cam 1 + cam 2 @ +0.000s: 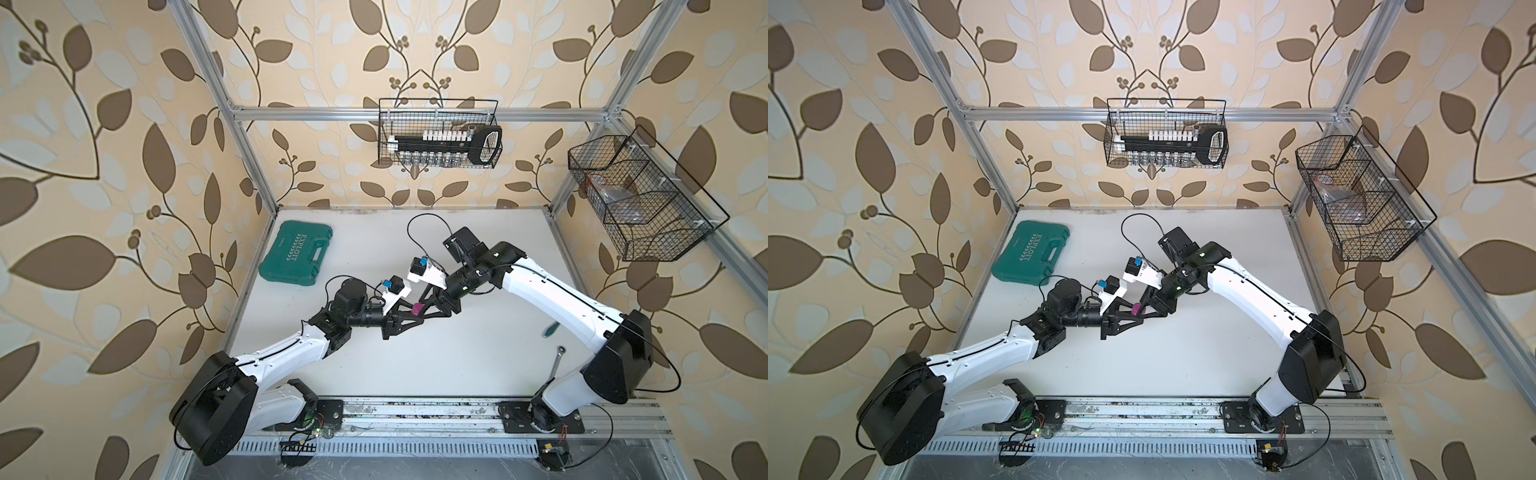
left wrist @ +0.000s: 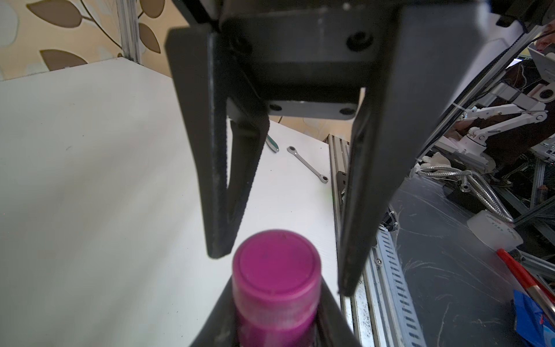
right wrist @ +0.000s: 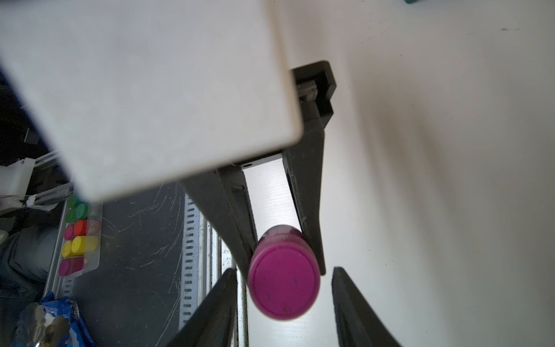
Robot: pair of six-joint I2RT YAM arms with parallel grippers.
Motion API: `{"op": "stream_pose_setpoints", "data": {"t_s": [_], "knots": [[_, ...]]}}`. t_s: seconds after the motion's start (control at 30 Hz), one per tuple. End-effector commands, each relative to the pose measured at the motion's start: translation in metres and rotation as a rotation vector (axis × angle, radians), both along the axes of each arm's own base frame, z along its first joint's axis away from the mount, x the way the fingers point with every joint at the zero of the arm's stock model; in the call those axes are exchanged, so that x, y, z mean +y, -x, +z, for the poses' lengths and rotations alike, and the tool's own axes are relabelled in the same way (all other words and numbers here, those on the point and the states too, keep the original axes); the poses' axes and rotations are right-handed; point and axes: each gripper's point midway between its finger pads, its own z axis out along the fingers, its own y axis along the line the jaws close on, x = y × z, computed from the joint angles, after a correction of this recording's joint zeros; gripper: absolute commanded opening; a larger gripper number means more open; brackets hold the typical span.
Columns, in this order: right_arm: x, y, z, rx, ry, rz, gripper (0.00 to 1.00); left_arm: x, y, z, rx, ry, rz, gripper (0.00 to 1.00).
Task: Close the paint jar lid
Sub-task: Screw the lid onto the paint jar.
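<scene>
Paint jar (image 2: 276, 326): dark magenta body; lid (image 2: 276, 264): brighter magenta-pink. Left tool (image 2: 277, 288), right tool (image 3: 284, 272): matte black. Counter (image 1: 457, 353): plain white. Case (image 1: 296, 254): teal, white lettering. Wallpaper (image 1: 104, 166): beige, brown and pale-grey leaf pattern. Wire basket (image 1: 440, 160): black.

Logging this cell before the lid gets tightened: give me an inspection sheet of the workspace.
Surface: white table, no spills seen.
Job's things: jar with lid sitting on it.
Clutter: green case, wrench, green-handled tool.
Grippers: left gripper shut on jar; right gripper jaws open, flanking lid.
Cables: black loop over right wrist.
Surroundings: back basket, side basket on frame.
</scene>
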Motion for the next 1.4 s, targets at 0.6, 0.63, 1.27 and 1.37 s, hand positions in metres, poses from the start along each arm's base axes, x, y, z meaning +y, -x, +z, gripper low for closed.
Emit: {"op": "stream_pose_setpoints", "data": {"t_s": [0.6,0.63,1.27,1.37], "knots": [[0.023,-0.008,0.010,0.054,-0.044,-0.096,0.23,-0.006,-0.015,0.016,-0.099,0.003,0.077,0.00],[0.027,-0.012,0.007,0.063,-0.047,-0.135,0.23,-0.007,-0.018,0.015,-0.117,-0.008,0.108,0.00],[0.068,-0.026,-0.035,0.184,0.074,-0.479,0.44,0.010,-0.043,0.041,-0.305,0.032,0.445,0.00],[0.058,-0.028,-0.019,0.166,0.047,-0.485,0.56,0.012,-0.039,0.037,-0.308,0.015,0.430,0.00]]}}
